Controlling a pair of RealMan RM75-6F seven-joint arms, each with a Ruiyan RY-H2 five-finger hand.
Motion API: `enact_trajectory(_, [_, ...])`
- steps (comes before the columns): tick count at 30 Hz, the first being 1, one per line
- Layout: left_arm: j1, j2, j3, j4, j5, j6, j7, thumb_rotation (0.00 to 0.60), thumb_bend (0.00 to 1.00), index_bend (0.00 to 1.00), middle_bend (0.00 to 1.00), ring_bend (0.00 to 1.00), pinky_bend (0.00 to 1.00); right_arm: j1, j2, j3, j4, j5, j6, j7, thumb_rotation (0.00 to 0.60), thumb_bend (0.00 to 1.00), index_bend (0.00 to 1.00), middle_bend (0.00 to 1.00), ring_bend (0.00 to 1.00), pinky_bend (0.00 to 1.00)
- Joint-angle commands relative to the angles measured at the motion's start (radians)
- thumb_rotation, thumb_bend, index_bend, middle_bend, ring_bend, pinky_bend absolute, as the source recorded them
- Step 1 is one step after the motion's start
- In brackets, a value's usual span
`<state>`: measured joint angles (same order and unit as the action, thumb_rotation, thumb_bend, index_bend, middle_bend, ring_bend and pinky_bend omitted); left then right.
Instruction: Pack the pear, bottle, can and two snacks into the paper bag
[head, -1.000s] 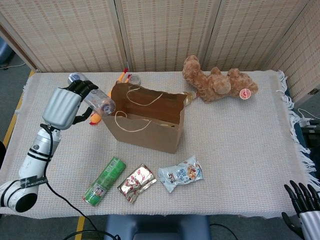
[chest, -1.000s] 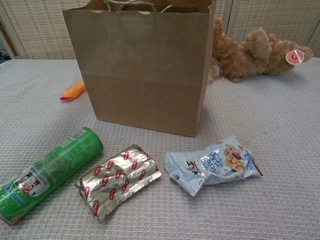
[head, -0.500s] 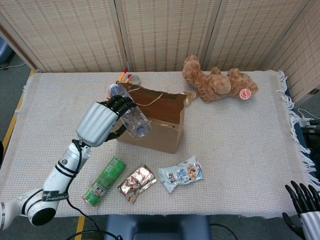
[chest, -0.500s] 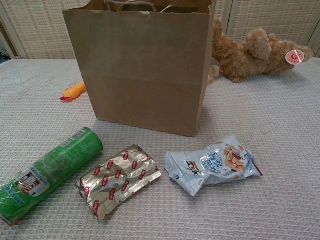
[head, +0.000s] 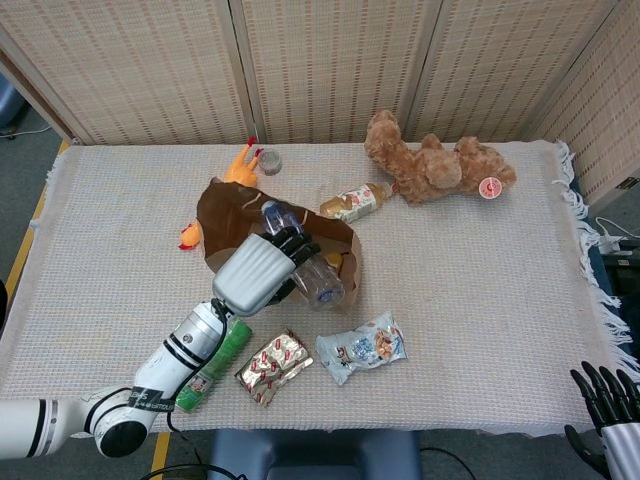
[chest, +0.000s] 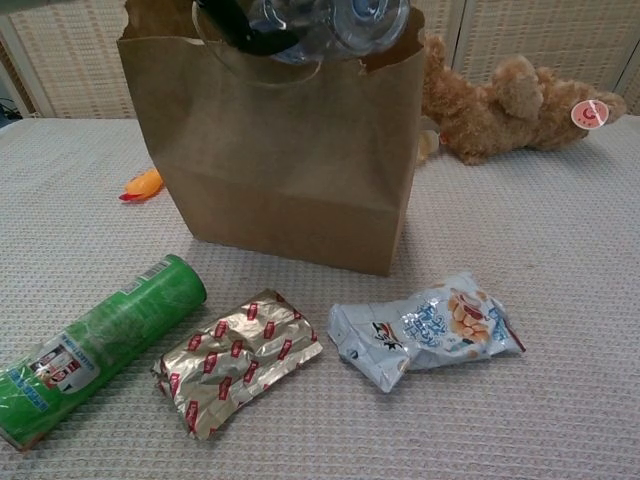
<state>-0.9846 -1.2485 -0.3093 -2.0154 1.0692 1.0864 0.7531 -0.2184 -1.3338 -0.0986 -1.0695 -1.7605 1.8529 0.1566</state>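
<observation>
My left hand grips a clear plastic bottle over the open top of the brown paper bag. In the chest view the bottle and dark fingers sit right at the bag's front rim. A green can lies on its side in front of the bag, with a foil snack and a blue-white snack to its right. A yellow pear shows inside the bag. My right hand is at the lower right corner, fingers apart and holding nothing.
A brown teddy bear lies at the back right, with a second, tan-labelled bottle beside it. An orange rubber chicken and a small grey round thing lie behind the bag. The tablecloth's fringe runs along the right edge.
My left hand has carried the bottle from the bag's left side across to its front rim. The bag looks pushed and tilted, and the tan-labelled bottle behind it now shows.
</observation>
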Motion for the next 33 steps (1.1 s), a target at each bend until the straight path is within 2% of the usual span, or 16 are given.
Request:
enact_trajectory(1, [-0.022, -0.03, -0.015, 0.008, -0.019, 0.018, 0.01, 0.6, 0.46, 0.32, 0.3, 0.26, 0.43, 0.0, 0.001, 0.0, -0.001, 0.001, -0.001, 0.0, 0.6, 0.23, 0.0, 0.0, 0.0, 0.0])
enact_trajectory(7, [-0.045, -0.067, -0.031, 0.02, -0.01, 0.069, 0.036, 0.6, 0.42, 0.15, 0.13, 0.13, 0.33, 0.0, 0.001, 0.0, -0.002, 0.001, -0.001, 0.002, 0.6, 0.23, 0.0, 0.0, 0.0, 0.0])
enact_trajectory(10, [-0.052, -0.075, -0.035, 0.016, -0.02, 0.087, 0.051, 0.6, 0.4, 0.11, 0.08, 0.09, 0.29, 0.0, 0.001, 0.0, -0.001, 0.001, -0.001, 0.003, 0.6, 0.23, 0.0, 0.0, 0.0, 0.0])
enact_trajectory(24, [-0.078, -0.071, -0.029, -0.008, -0.035, 0.124, 0.115, 0.6, 0.4, 0.1, 0.05, 0.08, 0.28, -0.001, 0.0, 0.0, 0.002, 0.0, 0.001, 0.006, 0.6, 0.23, 0.0, 0.0, 0.0, 0.0])
enact_trajectory(30, [-0.032, -0.009, -0.02, -0.028, -0.033, 0.174, 0.109, 0.6, 0.4, 0.11, 0.05, 0.07, 0.27, -0.003, -0.001, -0.001, 0.005, 0.002, 0.002, 0.012, 0.6, 0.23, 0.0, 0.0, 0.0, 0.0])
enact_trajectory(33, [0.016, 0.048, -0.003, -0.049, -0.02, 0.2, 0.08, 0.6, 0.44, 0.16, 0.06, 0.07, 0.28, -0.005, -0.002, -0.001, 0.008, 0.003, 0.005, 0.014, 0.6, 0.23, 0.0, 0.0, 0.0, 0.0])
